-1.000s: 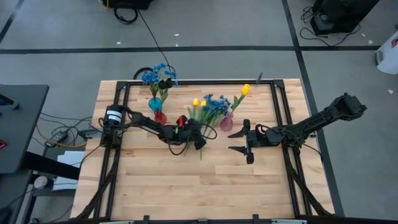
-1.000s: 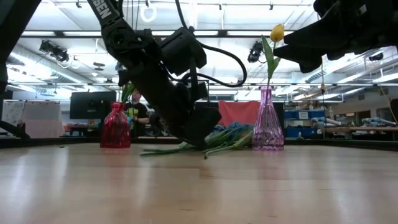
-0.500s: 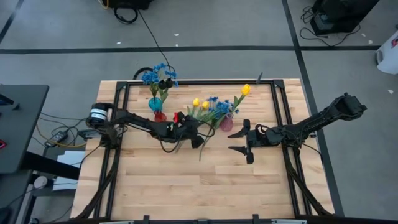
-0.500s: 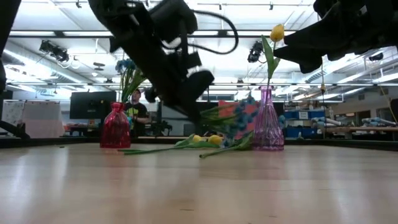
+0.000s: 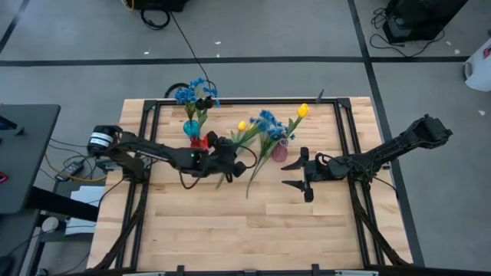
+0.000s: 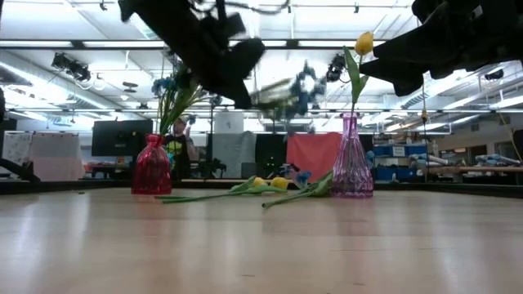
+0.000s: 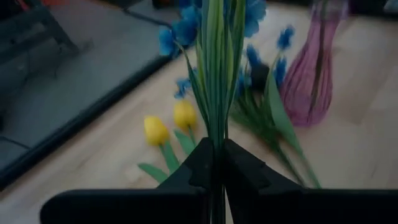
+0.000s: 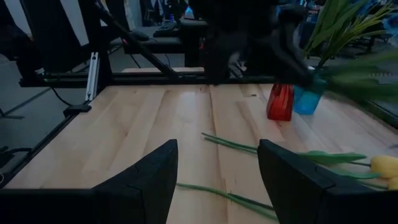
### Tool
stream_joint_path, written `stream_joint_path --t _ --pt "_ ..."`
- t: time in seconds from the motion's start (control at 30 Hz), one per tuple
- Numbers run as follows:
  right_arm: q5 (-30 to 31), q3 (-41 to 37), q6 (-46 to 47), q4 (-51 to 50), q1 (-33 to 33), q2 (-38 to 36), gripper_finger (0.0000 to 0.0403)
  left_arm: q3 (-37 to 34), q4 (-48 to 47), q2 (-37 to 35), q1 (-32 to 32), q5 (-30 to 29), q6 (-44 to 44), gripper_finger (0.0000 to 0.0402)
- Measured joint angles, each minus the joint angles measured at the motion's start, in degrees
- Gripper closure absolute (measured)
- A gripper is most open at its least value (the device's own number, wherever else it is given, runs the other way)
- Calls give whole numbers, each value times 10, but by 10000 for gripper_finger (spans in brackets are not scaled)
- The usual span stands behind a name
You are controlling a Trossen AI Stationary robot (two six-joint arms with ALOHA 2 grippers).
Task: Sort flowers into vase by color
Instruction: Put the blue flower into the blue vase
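Left gripper (image 7: 216,163) pinches a blue flower stem (image 7: 214,74), lifted off the table, at about nine o'clock from the purple vase (image 5: 280,150). Right gripper (image 5: 295,175) waits open at five o'clock, probably empty.

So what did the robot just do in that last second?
The left gripper closed on a blue flower from the pile on the table, lifted it and pulled back toward its own side. The yellow tulips lie where they were; the right gripper stayed open, hovering.
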Motion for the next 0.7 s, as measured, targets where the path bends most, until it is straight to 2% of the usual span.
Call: stream_joint_path --t 0.23,0.43,0.7 --pt "0 0 0 -2 1 0 172 0 23 -40 -32 -50 46 368" --pt "-5 0 0 -2 1 0 172 -2 22 -66 -37 -65 81 368" --pt "-5 0 6 -4 1 0 172 -61 62 -111 -37 -75 91 368"
